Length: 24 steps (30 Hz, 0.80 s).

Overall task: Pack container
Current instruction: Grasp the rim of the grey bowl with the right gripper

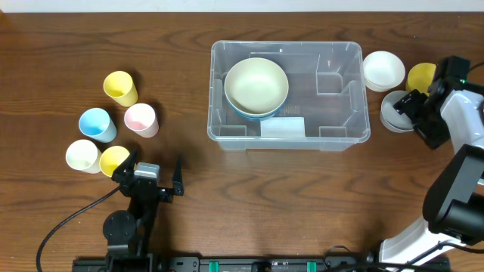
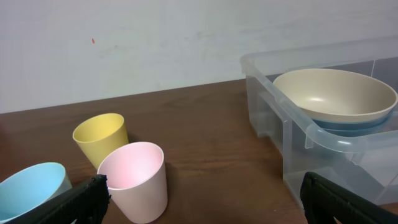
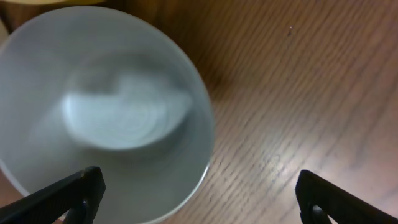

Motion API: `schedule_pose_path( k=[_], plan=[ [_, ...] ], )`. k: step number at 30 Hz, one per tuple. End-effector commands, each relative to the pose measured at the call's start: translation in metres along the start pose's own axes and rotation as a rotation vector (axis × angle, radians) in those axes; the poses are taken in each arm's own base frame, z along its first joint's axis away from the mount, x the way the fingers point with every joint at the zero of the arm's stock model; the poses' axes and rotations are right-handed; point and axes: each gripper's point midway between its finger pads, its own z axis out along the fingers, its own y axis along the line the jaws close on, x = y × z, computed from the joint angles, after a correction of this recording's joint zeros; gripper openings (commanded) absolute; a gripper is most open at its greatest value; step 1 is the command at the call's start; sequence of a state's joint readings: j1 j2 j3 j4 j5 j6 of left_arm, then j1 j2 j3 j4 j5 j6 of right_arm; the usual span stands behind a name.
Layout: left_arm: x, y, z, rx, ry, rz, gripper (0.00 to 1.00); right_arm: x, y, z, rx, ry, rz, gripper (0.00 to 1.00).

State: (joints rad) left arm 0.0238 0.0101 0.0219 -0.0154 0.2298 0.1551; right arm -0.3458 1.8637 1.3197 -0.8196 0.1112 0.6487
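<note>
Wood table (image 1: 249, 189) w/ container (image 1: 340, 106), bowls (image 1: 256, 85) inside

no legible text anywhere

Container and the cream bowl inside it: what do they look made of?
The container looks like clear, glossy plastic: the brown table shows through its walls, and the rim is moulded and rounded. The cream bowl is opaque with a soft, matte sheen. It is probably plastic or melamine, though ceramic cannot be ruled out.
</note>
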Motion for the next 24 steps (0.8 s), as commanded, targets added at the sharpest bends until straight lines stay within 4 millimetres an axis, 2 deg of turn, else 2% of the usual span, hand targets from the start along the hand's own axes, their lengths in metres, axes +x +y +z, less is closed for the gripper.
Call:
schedule_pose_path(
  k=[1,9,16,24],
  plan=[
    [0.015,-0.003,0.001,0.014,0.043,-0.004,0.98,-0.001,-0.004,0.001,-0.012,-0.003,0.043,0.99],
    [0.015,-0.003,0.001,0.014,0.043,-0.004,0.98,-0.003,-0.007,0.006,-0.016,-0.014,0.054,0.99],
    [0.015,-0.003,0.001,0.013,0.043,-0.003,0.98,0.0,-0.012,0.019,-0.008,-0.016,0.059,0.99],
    [0.015,-0.003,0.001,0.014,0.043,-0.004,0.98,0.0,-0.014,0.021,0.005,-0.019,0.059,0.99]
  ],
)
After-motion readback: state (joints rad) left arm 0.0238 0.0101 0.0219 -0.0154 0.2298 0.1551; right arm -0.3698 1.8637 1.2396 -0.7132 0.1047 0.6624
